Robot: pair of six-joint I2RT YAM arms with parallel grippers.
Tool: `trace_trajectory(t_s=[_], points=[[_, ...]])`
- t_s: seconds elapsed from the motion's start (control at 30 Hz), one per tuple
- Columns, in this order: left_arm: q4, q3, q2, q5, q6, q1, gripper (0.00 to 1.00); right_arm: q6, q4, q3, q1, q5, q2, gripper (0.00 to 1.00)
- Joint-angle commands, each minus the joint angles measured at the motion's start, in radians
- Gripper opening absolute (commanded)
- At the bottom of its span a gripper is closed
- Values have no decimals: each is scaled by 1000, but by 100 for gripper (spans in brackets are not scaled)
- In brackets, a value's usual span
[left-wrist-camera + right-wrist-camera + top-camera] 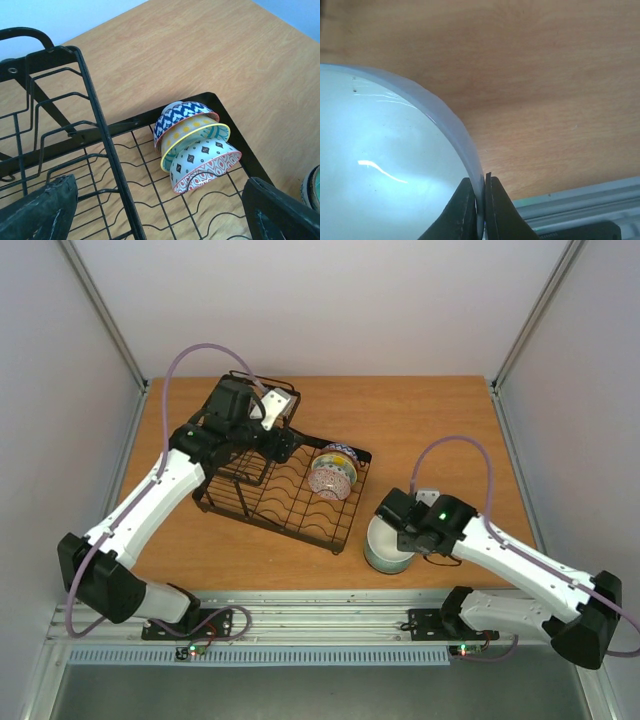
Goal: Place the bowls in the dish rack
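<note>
The black wire dish rack (280, 502) lies left of centre. Three patterned bowls stand on edge at its far right end: a blue patterned bowl (181, 115), a yellow-rimmed bowl (197, 136) and a red-and-white bowl (206, 165); they also show in the top view (333, 472). My left gripper (283, 440) hovers open and empty over the rack, its fingertips (272, 210) wide apart. My right gripper (480, 210) is shut on the rim of a plain white bowl (385, 165), which tops a small stack (388, 545) on the table right of the rack.
The rack's raised wire basket section (45, 100) is at its left end, under my left wrist. A metal rail (330, 615) runs along the table's near edge. Grey walls enclose the wooden table (430, 420).
</note>
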State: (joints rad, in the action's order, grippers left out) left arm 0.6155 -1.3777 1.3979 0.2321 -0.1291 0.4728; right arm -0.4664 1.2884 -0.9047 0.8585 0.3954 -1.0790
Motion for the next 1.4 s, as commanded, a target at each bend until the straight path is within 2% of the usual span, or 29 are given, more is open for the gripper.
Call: trace_trajectory(t_s=[0.0,0.13,0.43,0.83,1.1,1.13,1.17,1.37], points=[[50,-48,49,87,10,8,90,64,48,-141,3,73,54,1],[117,-93,100,130,-7,45,88,143,30,-245,7,97,13,1],[224,-158,170,96,-96,210,88,308,-86,-453,7,146,-174,1],[232,-159,161,150,-101,219,88,387,-155,-597,7,139,-316,1],[228,-155,180,152,-96,220,84,417,-182,-626,26,106,-299,1],[228,-156,182,158,-95,220,81,418,-182,-625,29,106,-300,1],[229,-156,184,164,-95,220,74,419,-182,-625,33,106,-301,1],[237,-161,193,169,-99,224,17,435,-216,-611,45,98,-297,1]])
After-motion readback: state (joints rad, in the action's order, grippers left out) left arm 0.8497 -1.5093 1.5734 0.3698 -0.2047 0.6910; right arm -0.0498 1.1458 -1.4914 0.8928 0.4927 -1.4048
